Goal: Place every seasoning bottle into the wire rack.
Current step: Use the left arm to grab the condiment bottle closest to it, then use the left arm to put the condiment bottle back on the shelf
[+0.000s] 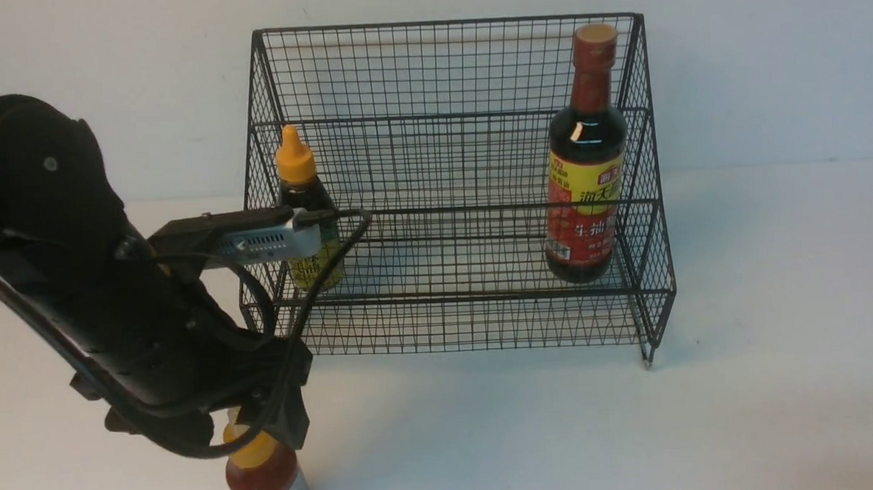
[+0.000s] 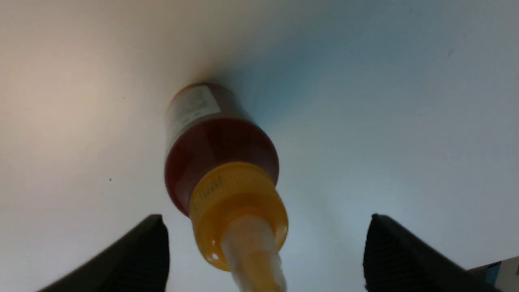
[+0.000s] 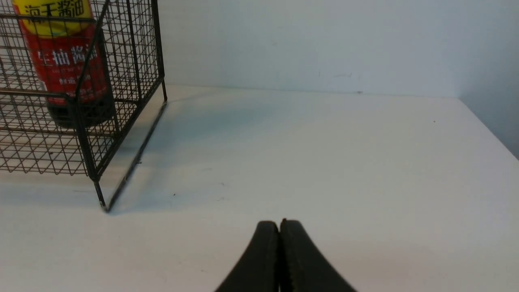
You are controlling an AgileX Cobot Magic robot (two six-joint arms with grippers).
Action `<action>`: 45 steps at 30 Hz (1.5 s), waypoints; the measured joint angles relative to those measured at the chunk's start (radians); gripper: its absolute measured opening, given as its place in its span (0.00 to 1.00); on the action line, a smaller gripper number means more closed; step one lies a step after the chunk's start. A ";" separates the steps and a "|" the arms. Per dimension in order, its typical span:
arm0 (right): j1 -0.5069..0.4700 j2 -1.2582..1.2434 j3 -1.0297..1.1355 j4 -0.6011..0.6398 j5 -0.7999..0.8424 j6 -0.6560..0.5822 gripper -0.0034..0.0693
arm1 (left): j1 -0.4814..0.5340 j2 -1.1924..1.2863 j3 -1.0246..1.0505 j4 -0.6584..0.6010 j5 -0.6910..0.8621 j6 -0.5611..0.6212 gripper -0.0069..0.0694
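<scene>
The left fingers (image 2: 265, 253) are spread and grasp nothing. Between and just beyond them, touching neither, stands the red squeeze bottle (image 2: 221, 146), its yellow nozzle toward them and its base farther out on the table (image 2: 344, 162). Its long axis runs outward from the fingers, at a slant, so the approach probably wants to follow that line. The left arm (image 1: 137, 309) is the nearer; the right fingers (image 3: 279, 243), pressed together, are well apart from the bottle. Beyond the left fingers is the wire rack (image 1: 468, 297).
</scene>
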 joint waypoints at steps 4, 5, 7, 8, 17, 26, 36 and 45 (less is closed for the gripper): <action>0.000 0.000 0.000 0.000 0.000 0.000 0.03 | -0.002 0.038 0.000 0.022 -0.009 -0.011 0.85; 0.000 0.000 0.000 0.000 0.000 0.000 0.03 | -0.002 0.046 0.000 0.032 -0.009 -0.012 0.84; 0.000 0.000 0.000 0.000 0.000 0.000 0.03 | -0.002 0.063 0.000 0.055 -0.003 -0.020 0.81; 0.000 0.000 0.000 0.000 0.000 0.000 0.03 | -0.002 0.073 0.000 0.077 0.014 -0.044 0.75; 0.000 0.000 0.000 0.000 0.000 0.000 0.03 | -0.002 0.075 -0.001 0.119 0.035 -0.065 0.47; 0.000 0.000 0.000 0.000 0.000 0.000 0.03 | -0.002 -0.007 -0.175 0.177 0.075 -0.044 0.47; 0.000 0.000 0.000 0.000 0.000 0.000 0.03 | -0.002 -0.042 -0.662 0.191 0.103 -0.045 0.47; 0.000 0.000 0.000 0.000 0.000 -0.005 0.03 | -0.002 0.138 -0.706 0.191 0.121 -0.044 0.47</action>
